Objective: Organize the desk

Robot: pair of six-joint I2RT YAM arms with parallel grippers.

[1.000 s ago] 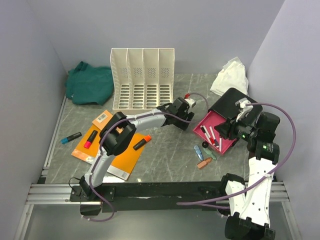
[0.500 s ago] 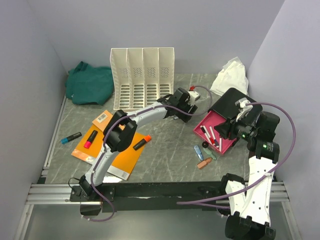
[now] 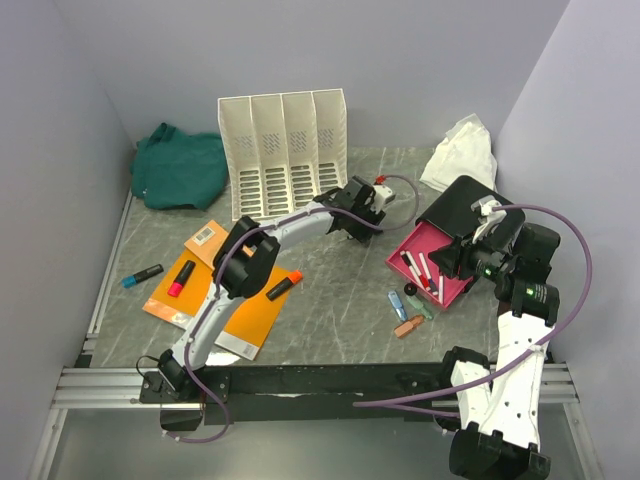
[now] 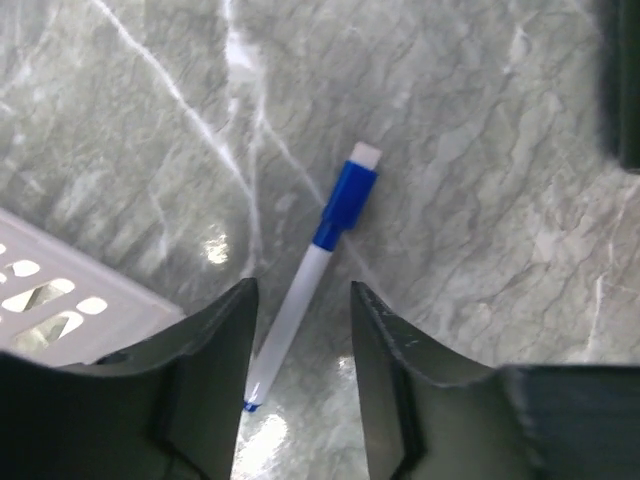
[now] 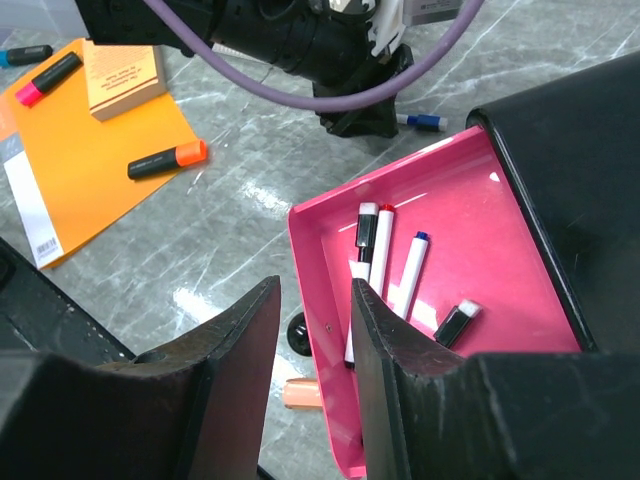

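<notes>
On the dark stone-look desk (image 3: 340,300) lies a white pen with a blue cap (image 4: 330,235), close to the corner of the white file rack (image 4: 50,290). My left gripper (image 4: 300,290) hangs just over it, open, its fingers astride the pen's lower end with a gap on each side. In the top view the left gripper (image 3: 362,200) hides the pen. My right gripper (image 5: 312,290) hovers open above the pink tray (image 5: 470,250), nothing held. The tray (image 3: 425,262) holds four pens.
The file rack (image 3: 285,150) stands at the back, a green cloth (image 3: 180,165) left of it and a white cloth (image 3: 460,150) right. An orange folder (image 3: 225,315) carries highlighters and a notepad (image 3: 205,237). Small items (image 3: 410,310) lie beside the tray, whose black lid (image 3: 465,200) is behind.
My left gripper has moved back and left toward the file rack and its jaws have narrowed around the pen. The rack has tilted slightly. The right arm has not moved.
</notes>
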